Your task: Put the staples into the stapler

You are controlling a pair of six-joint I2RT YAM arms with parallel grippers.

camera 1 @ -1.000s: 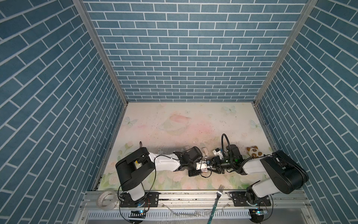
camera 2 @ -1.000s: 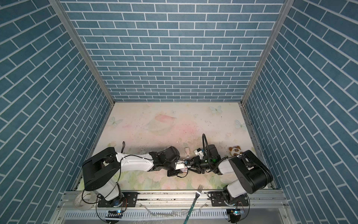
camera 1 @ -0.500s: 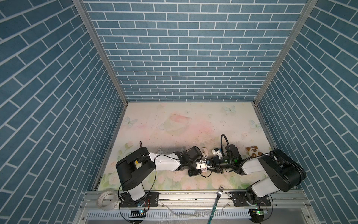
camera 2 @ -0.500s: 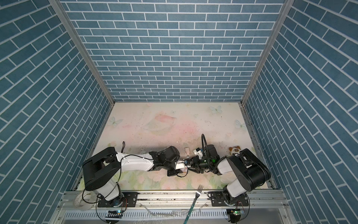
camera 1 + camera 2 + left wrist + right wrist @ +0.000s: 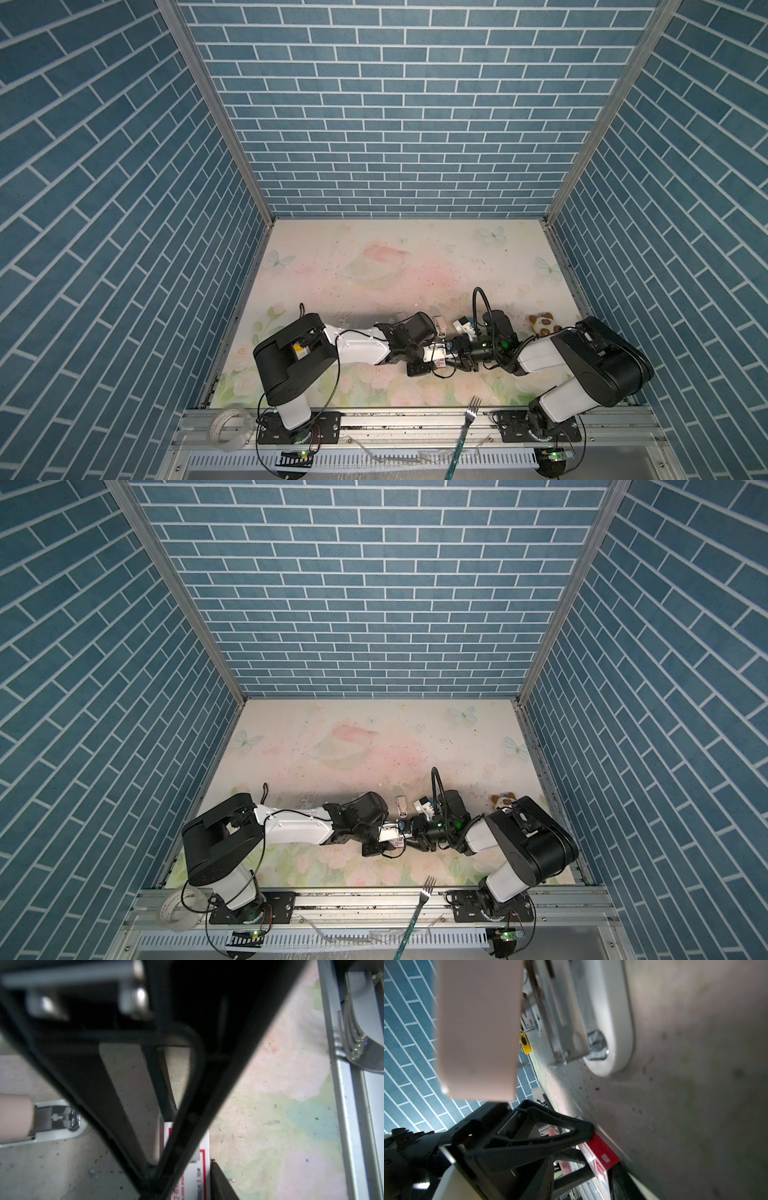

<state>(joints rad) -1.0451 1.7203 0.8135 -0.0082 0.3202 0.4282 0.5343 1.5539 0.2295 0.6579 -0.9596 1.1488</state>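
White-and-red staple box, near the front edge of the floral table, between the two grippers; staple strips inside not visible; left gripper, black fingers clamped on the staple box, one tip pressed to its red face in the right wrist view; right gripper, tips at the box's opposite end, grasping or free cannot be told; stapler, on the table just behind both grippers, hinged open, pink lid lifted off the white base, metal channel exposed; loose staple, flat on the table, apart from the box; plush toy, beside the right arm; fork and tape roll, on the front rail.
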